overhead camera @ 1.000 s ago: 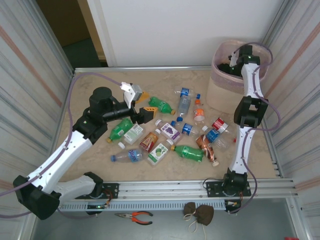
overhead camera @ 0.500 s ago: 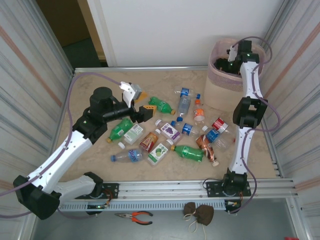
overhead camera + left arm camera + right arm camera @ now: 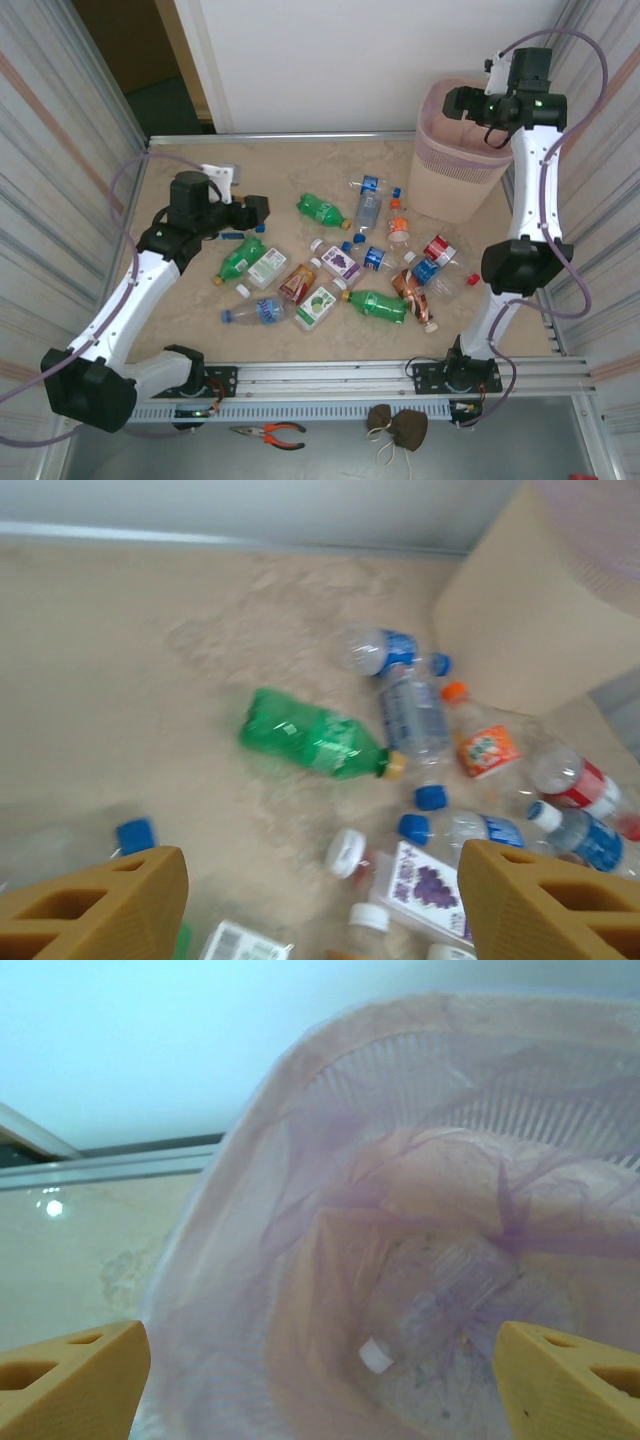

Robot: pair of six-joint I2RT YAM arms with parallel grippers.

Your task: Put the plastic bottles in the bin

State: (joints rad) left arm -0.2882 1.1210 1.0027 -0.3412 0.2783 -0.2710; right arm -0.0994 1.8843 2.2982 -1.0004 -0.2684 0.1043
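Observation:
Several plastic bottles lie scattered mid-table: a green one (image 3: 322,211) (image 3: 310,740), another green one (image 3: 378,305), a clear blue-labelled one (image 3: 257,312), a white grape-labelled one (image 3: 340,262) (image 3: 430,880) and an orange one (image 3: 398,225) (image 3: 480,748). My left gripper (image 3: 250,209) (image 3: 320,905) hovers open left of the pile, with nothing between its fingers (image 3: 90,905). The pale pink bin (image 3: 450,185) (image 3: 290,1070) stands at the back right. My right gripper (image 3: 465,101) (image 3: 320,1380) is open and empty above its rim. A clear bottle (image 3: 455,1285) lies at the bin's bottom.
Corrugated walls close in both sides of the table (image 3: 180,300). Blue caps (image 3: 432,797) sit on some of the bottles. Orange-handled pliers (image 3: 268,432) and a brown bundle (image 3: 395,425) sit below the front rail.
My left gripper has drawn back to the left, away from the green bottle, and its jaws have narrowed a little. My right gripper has risen from inside the bin to above its rim.

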